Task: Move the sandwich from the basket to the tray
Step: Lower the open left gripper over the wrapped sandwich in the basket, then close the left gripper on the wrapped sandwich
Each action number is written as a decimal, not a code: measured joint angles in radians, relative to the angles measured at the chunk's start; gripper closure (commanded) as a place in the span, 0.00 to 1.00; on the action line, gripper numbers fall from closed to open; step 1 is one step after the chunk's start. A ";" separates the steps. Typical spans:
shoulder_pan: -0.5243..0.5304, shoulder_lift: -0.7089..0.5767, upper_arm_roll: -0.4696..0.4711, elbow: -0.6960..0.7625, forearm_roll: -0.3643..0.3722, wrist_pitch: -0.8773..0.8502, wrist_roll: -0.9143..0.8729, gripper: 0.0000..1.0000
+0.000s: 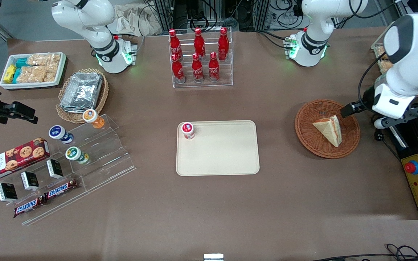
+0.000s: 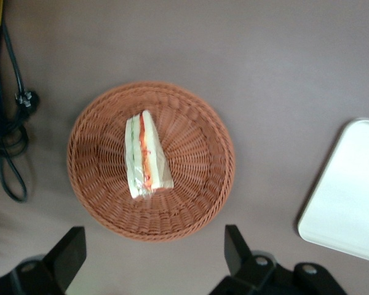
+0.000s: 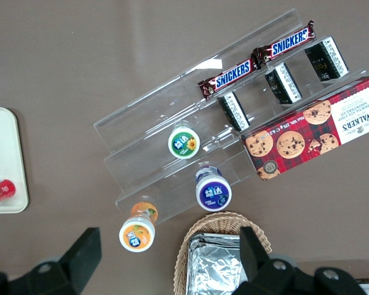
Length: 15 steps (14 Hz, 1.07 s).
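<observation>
Desk (image 1: 209, 203): brown, wide. Tray (image 1: 227, 159): mid-desk, flat, one small red-lidded cup (image 1: 188, 130) in corner, rest bare. Basket (image 1: 305, 123): toward working arm's end of desk, well apart from tray. Tool (image 2: 154, 255): above basket's edge, jaws spread wide, holding nothing. Sandwich (image 1: 329, 129): lies in basket, near centre, filling edge up in wrist view. Judgement: light, soft, crushable; clear wrap likely slippery. Best hold across flat bread faces mid-wedge, gentle squeeze, not at thin tip.
</observation>
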 measured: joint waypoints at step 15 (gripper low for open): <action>0.071 0.116 0.001 -0.311 0.000 0.377 -0.263 0.00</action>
